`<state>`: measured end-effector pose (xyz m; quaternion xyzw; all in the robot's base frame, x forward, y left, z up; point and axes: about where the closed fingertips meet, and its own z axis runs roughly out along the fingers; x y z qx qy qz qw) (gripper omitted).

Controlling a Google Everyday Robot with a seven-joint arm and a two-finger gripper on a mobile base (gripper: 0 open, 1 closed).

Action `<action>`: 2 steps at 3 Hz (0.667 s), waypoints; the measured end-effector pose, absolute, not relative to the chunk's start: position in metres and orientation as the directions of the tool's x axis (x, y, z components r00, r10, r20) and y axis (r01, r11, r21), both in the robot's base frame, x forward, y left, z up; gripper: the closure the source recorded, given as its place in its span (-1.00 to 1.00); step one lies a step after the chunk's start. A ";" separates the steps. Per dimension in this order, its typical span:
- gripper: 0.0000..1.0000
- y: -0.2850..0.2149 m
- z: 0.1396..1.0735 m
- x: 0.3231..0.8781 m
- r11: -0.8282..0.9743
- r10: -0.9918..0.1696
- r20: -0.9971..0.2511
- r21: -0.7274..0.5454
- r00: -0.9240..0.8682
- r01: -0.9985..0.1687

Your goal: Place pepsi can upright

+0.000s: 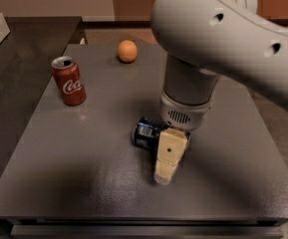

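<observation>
Pepsi can (146, 132) lies on its side mid-tabletop (83, 178); my fingers (167, 156) are down against it, grip I cannot tell. Light, thin-walled, slick, prone to roll: I'd pinch gently across its middle

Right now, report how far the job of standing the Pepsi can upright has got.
Done: the end effector is down at the dark blue aluminium Pepsi can on the grey tabletop. In hand: nothing lifted; the can lies on its side. Left: lift it and stand it upright, like the red Coca-Cola can.
</observation>
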<state>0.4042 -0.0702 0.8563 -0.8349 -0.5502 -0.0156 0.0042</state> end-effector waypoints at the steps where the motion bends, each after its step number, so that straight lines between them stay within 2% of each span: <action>1: -1.00 -0.062 0.851 0.403 -0.390 0.920 0.048 0.016 0.389 0.921; 2: -1.00 -0.053 0.851 0.404 -0.387 0.921 0.067 0.031 0.384 0.922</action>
